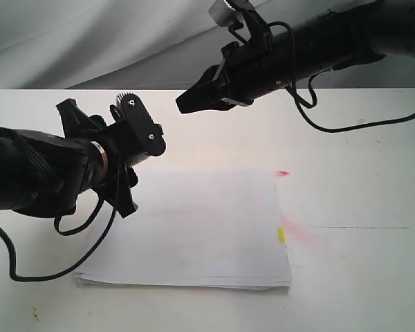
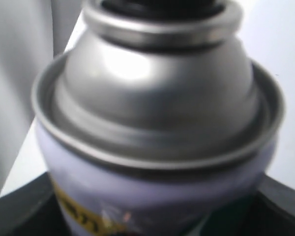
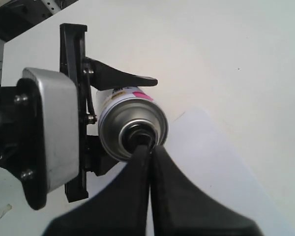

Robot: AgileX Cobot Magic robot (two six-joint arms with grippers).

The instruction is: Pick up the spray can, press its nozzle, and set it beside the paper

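Note:
My left gripper (image 1: 128, 131) is held above the table at the paper's far left corner, shut on the spray can (image 2: 157, 98). The can's silver dome fills the left wrist view, and its black nozzle (image 2: 162, 6) is cut off at the frame edge. In the exterior view the can is almost wholly hidden by the gripper. My right gripper (image 1: 185, 105) is shut and points at the can's top. In the right wrist view its fingertips (image 3: 142, 152) overlap the nozzle (image 3: 137, 135); contact cannot be told. The paper (image 1: 194, 228) lies flat with its yellow tab (image 1: 281, 235).
A pink-red stain (image 1: 283, 173) marks the white table (image 1: 360, 277) by the paper's far right corner, with a fainter smear near the tab. Black cables hang from both arms. A grey cloth backdrop (image 1: 90, 41) rises behind the table's far edge.

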